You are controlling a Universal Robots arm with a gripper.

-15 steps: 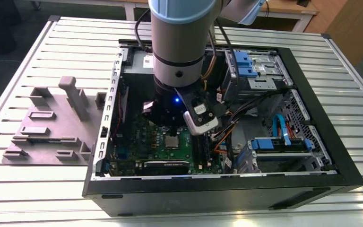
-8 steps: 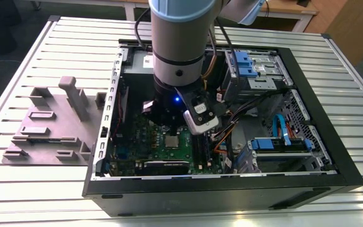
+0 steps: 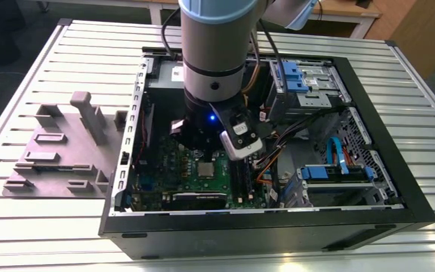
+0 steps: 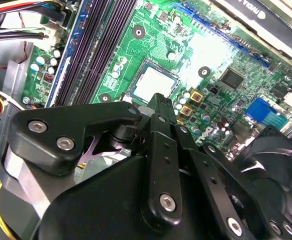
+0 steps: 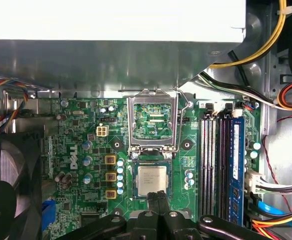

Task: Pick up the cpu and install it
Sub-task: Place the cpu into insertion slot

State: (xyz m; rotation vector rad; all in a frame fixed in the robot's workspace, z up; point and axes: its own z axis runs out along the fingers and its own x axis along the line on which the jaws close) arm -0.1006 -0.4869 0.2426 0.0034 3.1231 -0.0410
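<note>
The small flat square cpu with its silvery metal top (image 5: 151,180) lies flat in its socket near the middle of the green motherboard (image 5: 76,150). Just beside it the hinged silvery metal retaining frame (image 5: 152,149) stands open. The black two-fingered gripper (image 5: 158,195) hovers at the chip's edge, fingers pressed together on nothing. With the frame unlatched, a nudge from those tips could likely skew the chip and damage the socket contacts.

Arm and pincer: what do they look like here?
The arm is a grey cylinder with a pale blue joint cap, a black wrist with a small blue light and a silvery camera. The pincer is black linkages with silver screws.
</note>
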